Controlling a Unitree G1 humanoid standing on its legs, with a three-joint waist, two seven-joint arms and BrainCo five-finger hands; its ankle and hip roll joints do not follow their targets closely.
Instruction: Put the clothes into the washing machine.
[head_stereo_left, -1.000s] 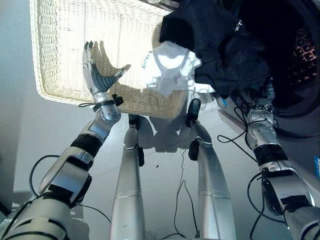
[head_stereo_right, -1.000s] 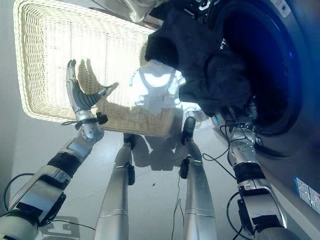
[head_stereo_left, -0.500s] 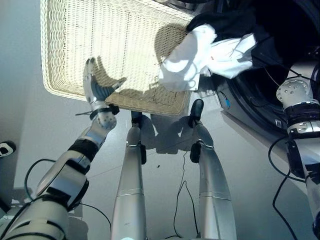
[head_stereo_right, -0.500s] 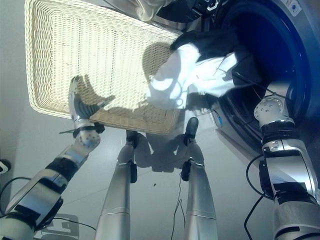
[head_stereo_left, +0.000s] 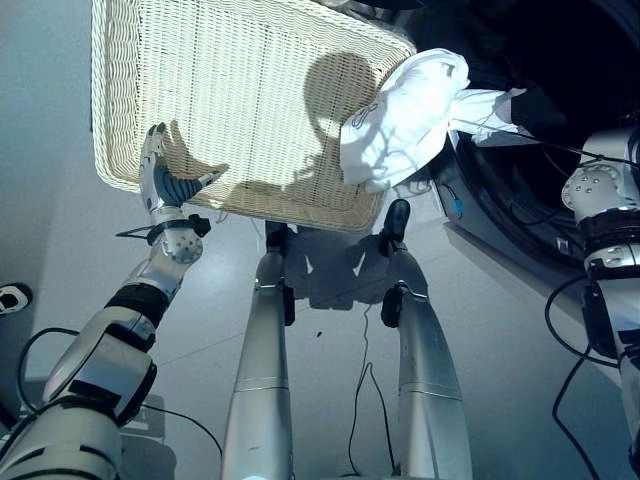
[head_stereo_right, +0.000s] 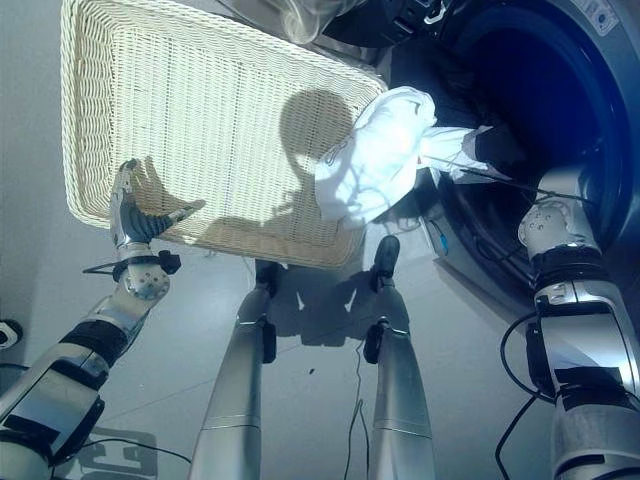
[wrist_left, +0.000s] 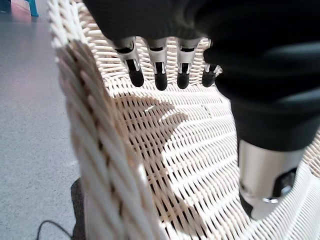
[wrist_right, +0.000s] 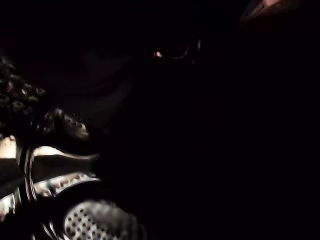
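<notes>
Since half a second ago: white garment (head_stereo_left: 402, 118) drawn further toward washing machine opening (head_stereo_right: 520, 90), dark clothing now mostly gone from outside the drum; left hand (head_stereo_left: 160, 180) shifted slightly toward basket's near-left corner.

White garment: bunched, crumpled, brightly lit, with a narrow tail stretched rightward into the dark opening. Bulk hanging over the right rim of the basket (head_stereo_left: 130, 180) and the lip of the machine. Small patch of dark cloth (head_stereo_right: 495, 150) visible at the tail's end, inside the opening.

Left hand: released, fingers straight and raised, thumb spread, positioned at near edge of wicker basket, holding nothing. Left wrist view confirms: dark fingertips (wrist_left: 159, 80) extended above woven basket floor, close to basket wall (wrist_left: 100, 150), hand's shadow cast on the weave.

Right arm: reaching into machine opening. Right hand hidden inside the drum in head views; state cannot be told.

Right wrist view: almost fully dark; perforated metal drum surface (wrist_right: 95, 220) partly lit at one corner — detail not available in head views. Head views alone give garment position.
</notes>
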